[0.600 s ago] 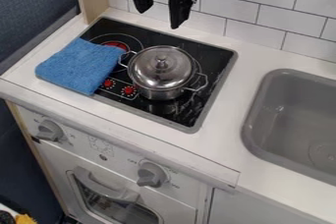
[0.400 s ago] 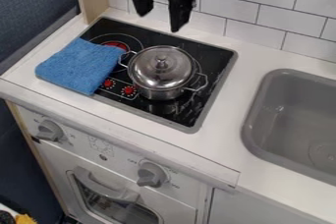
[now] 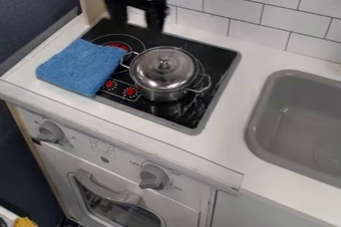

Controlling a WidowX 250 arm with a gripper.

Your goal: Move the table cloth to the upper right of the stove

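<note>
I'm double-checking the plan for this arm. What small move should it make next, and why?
Probably shift the open pincer toward the picture's left and lower it onto the blue cloth. The pincer hangs near the back edge of the stove, holding nothing, while the cloth lies ungrasped, partly over the stove's left side.

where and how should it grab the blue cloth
Probably by the middle of the blue cloth, from straight above: it lies low and spread out with no raised edge to hook, so the open tool would likely need to press in lightly and pinch up a fold. Keeping away from the corner near the pot should avoid its handle.
</note>
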